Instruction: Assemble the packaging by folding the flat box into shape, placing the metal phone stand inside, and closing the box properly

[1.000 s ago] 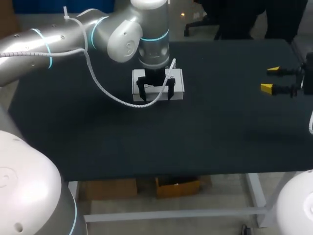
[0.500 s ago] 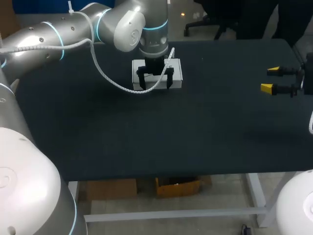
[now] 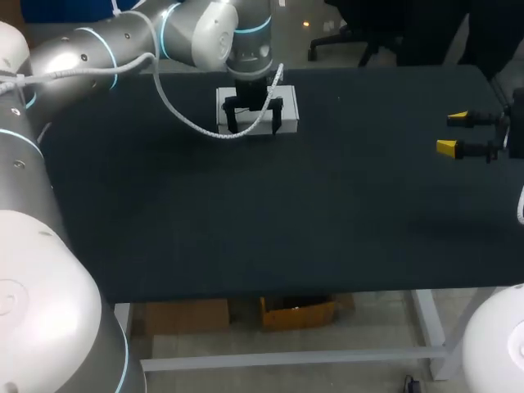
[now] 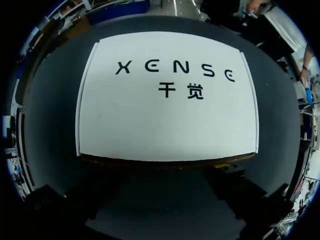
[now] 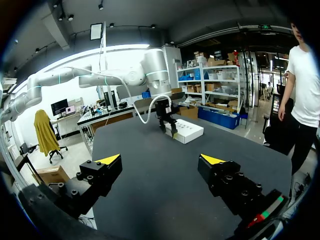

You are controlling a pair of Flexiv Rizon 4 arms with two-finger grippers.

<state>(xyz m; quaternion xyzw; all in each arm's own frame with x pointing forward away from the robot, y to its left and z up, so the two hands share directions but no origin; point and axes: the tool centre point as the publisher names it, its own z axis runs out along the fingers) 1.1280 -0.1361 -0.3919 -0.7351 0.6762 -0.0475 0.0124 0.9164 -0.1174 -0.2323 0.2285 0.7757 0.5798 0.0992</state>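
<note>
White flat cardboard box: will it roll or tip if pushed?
The white flat cardboard box lies low and wide on the black table, so it would probably slide, not roll or tip. Its thin card edges suggest it is light and squashable.

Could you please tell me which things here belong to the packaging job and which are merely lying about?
Job: white box; left gripper at its near edge; no phone stand visible.
Other: right gripper, jaws open, far off at the black table's right side.
</note>
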